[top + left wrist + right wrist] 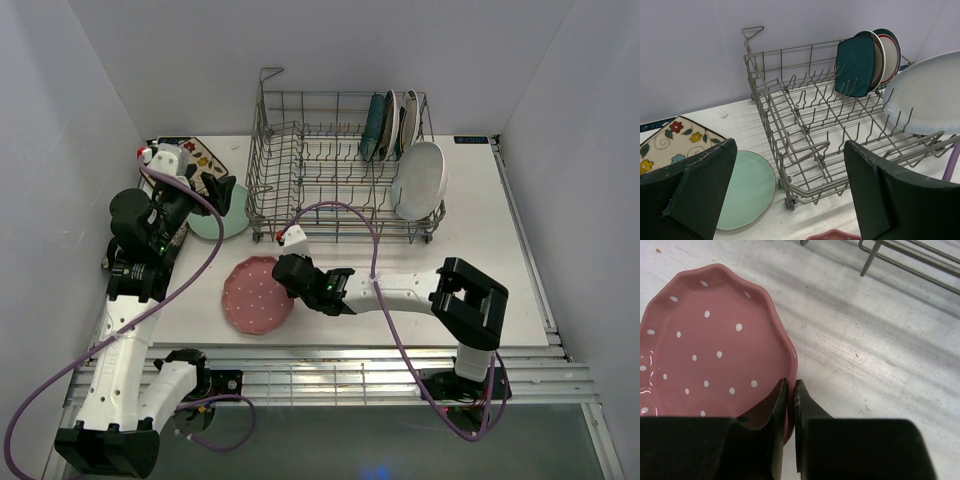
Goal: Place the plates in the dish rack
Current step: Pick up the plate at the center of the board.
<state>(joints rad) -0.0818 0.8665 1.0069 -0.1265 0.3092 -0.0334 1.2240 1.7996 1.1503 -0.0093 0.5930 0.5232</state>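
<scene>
The pink dotted plate (258,294) lies on the table in front of the dish rack (340,165); my right gripper (290,272) is shut on its right rim, one finger inside and one outside, as the right wrist view (790,385) shows on the plate (710,345). The rack (840,125) holds a dark teal square plate (855,65), two dark-rimmed round plates (887,50) and the white oval plate (421,180) leaning at its right end. My left gripper (215,190) is open above the mint plate (745,192). The cream floral plate (675,142) lies at far left.
White walls close in on the left, back and right. The right arm's purple cable loops over the rack's front edge (340,210). A metal rail (350,365) runs along the table's near edge.
</scene>
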